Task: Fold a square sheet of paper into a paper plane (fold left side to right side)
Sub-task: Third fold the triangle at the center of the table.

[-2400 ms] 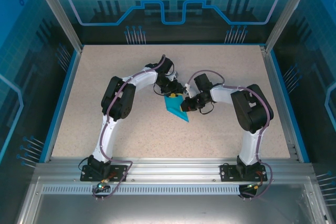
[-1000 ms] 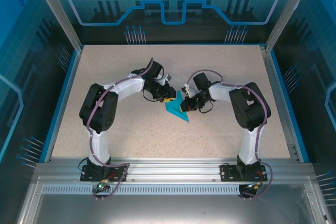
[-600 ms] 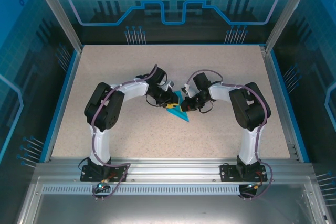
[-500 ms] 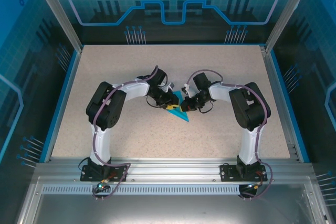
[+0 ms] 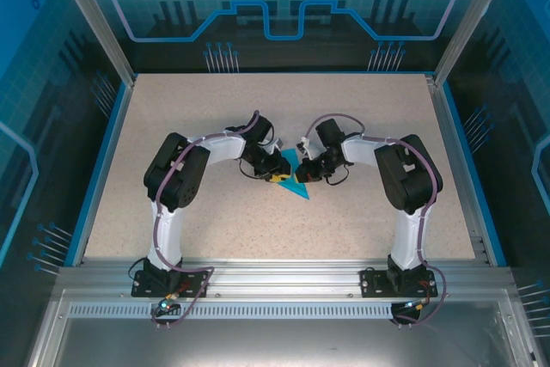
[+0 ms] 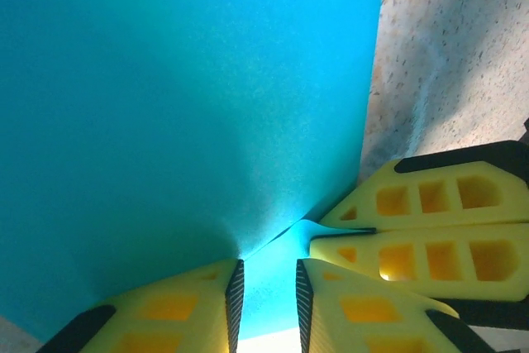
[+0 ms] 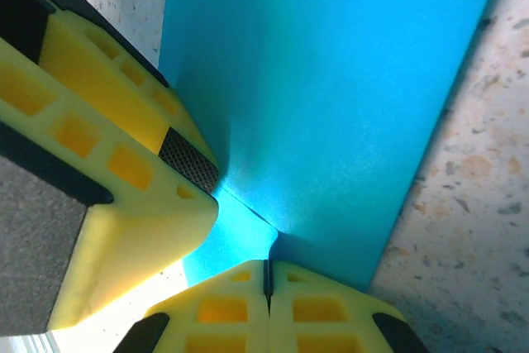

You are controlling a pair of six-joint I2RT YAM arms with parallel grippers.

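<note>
Thin teal-blue paper sheet [image 5: 296, 186], plain, unmarked, folded into a pointed wedge. It lies about mid-way across the speckled beige tabletop [image 5: 215, 118], narrow tip toward the near right, wide end toward the far side. Mostly flat on the surface, with one long straight edge crisp against the table in both wrist views. One part lifts into a raised crease. My right gripper [image 7: 266, 266] is pinched closed on it, and my left gripper [image 6: 267, 287] straddles it, jaws apart.
</note>
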